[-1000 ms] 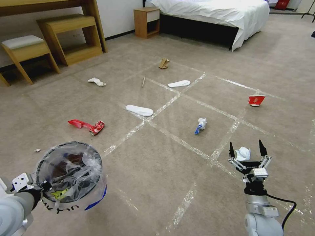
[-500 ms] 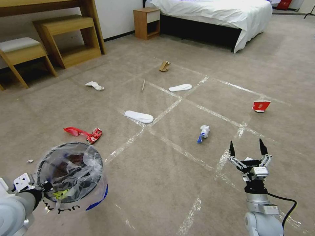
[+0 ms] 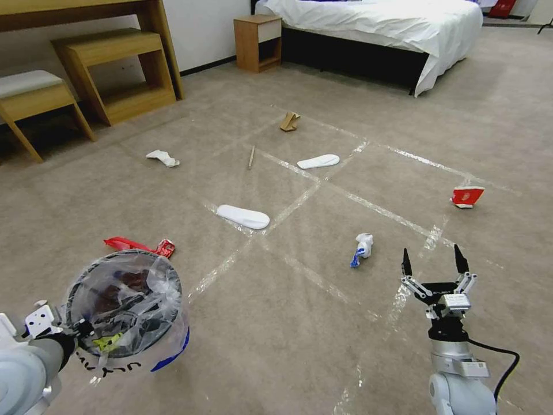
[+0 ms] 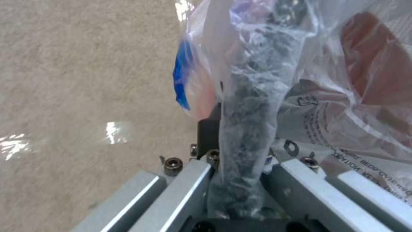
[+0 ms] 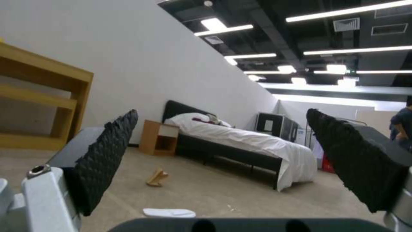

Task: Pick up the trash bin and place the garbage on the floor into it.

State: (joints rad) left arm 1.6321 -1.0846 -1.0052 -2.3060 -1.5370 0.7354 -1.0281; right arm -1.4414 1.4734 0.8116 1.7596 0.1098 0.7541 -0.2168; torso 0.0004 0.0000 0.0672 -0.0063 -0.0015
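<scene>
- The left gripper (image 4: 236,180) is clamped on the rim of the trash bin (image 3: 124,305), pinching the dark wall and the crinkly bag liner (image 4: 257,96) together. This grip keeps the liner from slipping off.
- The bin is carried clear of the floor (image 3: 276,323) at the robot's lower left, mouth upward, so litter can be dropped in from above. Some contents are already visible through the liner.
- The right gripper (image 3: 433,262) is raised at the lower right with its jaws spread wide and nothing between them. The right wrist view looks out across the room toward the bed (image 5: 240,138), so the gripper is judged to point forward, not down at any item.
- The garbage lies scattered on the carpet: a red wrapper (image 3: 135,245) just beyond the bin, a white slipper (image 3: 243,216) near the tape crossing, a second slipper (image 3: 318,161) farther off, a white-and-blue crumpled piece (image 3: 363,248) near the right gripper, a red carton (image 3: 466,196) to the right, folded cardboard (image 3: 289,121), a thin stick (image 3: 252,156) and a white scrap (image 3: 162,157).
- Judgement: the bin pickup is complete; most collection remains.
</scene>
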